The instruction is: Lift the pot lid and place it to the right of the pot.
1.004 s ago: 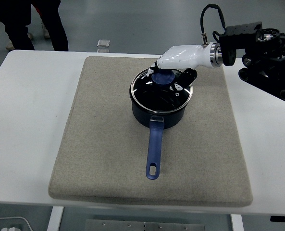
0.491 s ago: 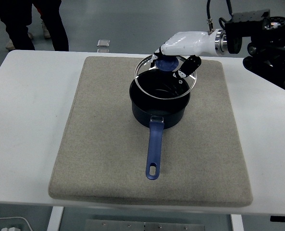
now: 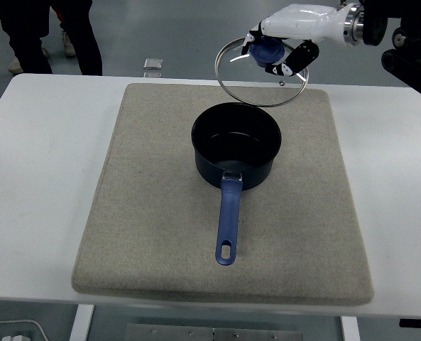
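A dark blue pot [image 3: 236,151] stands uncovered on the grey mat [image 3: 146,213], its blue handle pointing toward the near edge. The glass lid [image 3: 256,82] with a metal rim and a blue knob hangs in the air above and behind the pot, slightly to its right, tilted. My right hand [image 3: 277,50], white-shelled with black fingers, is shut on the lid's knob from the right. The left arm is out of the picture.
The mat covers the middle of the white table [image 3: 40,156]. A small grey object [image 3: 152,65] lies at the table's far edge. A person's legs [image 3: 47,32] show at the top left.
My right hand has lifted the lid off the pot, carrying it up and a little to the right. The pot has stayed where it was.
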`<act>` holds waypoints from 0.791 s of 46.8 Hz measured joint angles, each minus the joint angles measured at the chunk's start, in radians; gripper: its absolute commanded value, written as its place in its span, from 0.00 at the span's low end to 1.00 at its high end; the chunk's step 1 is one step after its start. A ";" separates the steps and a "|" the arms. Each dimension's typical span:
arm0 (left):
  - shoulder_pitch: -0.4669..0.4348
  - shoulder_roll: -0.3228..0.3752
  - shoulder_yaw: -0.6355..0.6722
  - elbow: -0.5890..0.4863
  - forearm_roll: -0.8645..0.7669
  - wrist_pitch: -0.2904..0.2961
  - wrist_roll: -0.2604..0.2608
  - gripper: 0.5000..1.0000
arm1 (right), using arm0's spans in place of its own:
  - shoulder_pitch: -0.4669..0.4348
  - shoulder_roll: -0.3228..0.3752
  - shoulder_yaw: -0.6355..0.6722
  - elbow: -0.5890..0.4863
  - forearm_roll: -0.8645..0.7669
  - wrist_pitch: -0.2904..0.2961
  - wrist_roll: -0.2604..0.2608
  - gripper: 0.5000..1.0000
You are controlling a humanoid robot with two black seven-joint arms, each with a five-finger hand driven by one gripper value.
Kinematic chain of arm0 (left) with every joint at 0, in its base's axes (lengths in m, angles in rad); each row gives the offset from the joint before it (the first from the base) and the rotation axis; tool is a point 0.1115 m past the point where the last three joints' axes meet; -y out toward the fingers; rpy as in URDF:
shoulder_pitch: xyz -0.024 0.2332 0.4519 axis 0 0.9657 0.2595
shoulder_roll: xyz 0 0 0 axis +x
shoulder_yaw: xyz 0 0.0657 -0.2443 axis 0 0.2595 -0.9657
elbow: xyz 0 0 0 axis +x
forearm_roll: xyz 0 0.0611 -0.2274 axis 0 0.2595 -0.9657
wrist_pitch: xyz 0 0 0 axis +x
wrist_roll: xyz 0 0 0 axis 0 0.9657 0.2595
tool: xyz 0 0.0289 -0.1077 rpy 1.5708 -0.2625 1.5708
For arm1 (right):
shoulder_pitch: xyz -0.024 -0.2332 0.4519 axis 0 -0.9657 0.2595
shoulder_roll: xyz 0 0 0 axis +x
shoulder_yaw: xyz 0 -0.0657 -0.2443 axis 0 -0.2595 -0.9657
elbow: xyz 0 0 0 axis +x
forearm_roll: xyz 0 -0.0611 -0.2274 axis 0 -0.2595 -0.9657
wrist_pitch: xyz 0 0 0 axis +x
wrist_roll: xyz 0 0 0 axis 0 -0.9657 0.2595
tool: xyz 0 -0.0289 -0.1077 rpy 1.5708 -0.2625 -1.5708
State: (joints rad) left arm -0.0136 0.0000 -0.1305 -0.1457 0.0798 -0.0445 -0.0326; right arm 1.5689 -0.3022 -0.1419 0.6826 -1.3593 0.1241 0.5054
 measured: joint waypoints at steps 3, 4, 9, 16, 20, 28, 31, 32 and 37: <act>0.000 0.000 0.000 0.000 0.000 0.000 0.000 1.00 | -0.002 -0.002 -0.003 -0.014 -0.001 0.000 0.001 0.00; 0.000 0.000 0.000 0.000 0.000 0.000 0.000 1.00 | -0.003 -0.003 -0.003 -0.019 -0.002 0.000 0.001 0.00; 0.000 0.000 0.000 0.000 0.000 0.000 0.000 1.00 | -0.009 -0.007 -0.005 -0.055 -0.011 0.008 0.003 0.00; 0.000 0.000 0.000 0.000 0.000 0.000 0.000 1.00 | -0.013 -0.023 -0.020 -0.088 -0.024 0.016 0.005 0.00; 0.000 0.000 0.000 0.000 0.000 0.000 0.000 1.00 | -0.013 -0.034 -0.058 -0.103 -0.026 0.030 0.008 0.00; 0.000 0.000 0.000 0.000 0.000 0.000 0.000 1.00 | -0.025 -0.065 -0.115 -0.107 -0.026 0.035 0.020 0.00; 0.000 0.000 0.000 0.000 0.000 0.000 0.000 1.00 | -0.027 -0.074 -0.135 -0.107 -0.026 0.036 0.022 0.00; 0.000 0.000 0.000 0.000 0.000 0.000 0.000 1.00 | -0.028 -0.077 -0.145 -0.107 -0.026 0.037 0.023 0.00; 0.000 0.000 0.000 0.000 0.000 0.000 0.000 1.00 | -0.030 -0.092 -0.186 -0.107 -0.026 0.038 0.031 0.00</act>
State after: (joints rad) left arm -0.0139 0.0000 -0.1305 -0.1457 0.0798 -0.0445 -0.0329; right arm 1.5385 -0.3942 -0.3278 0.5752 -1.3852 0.1626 0.5369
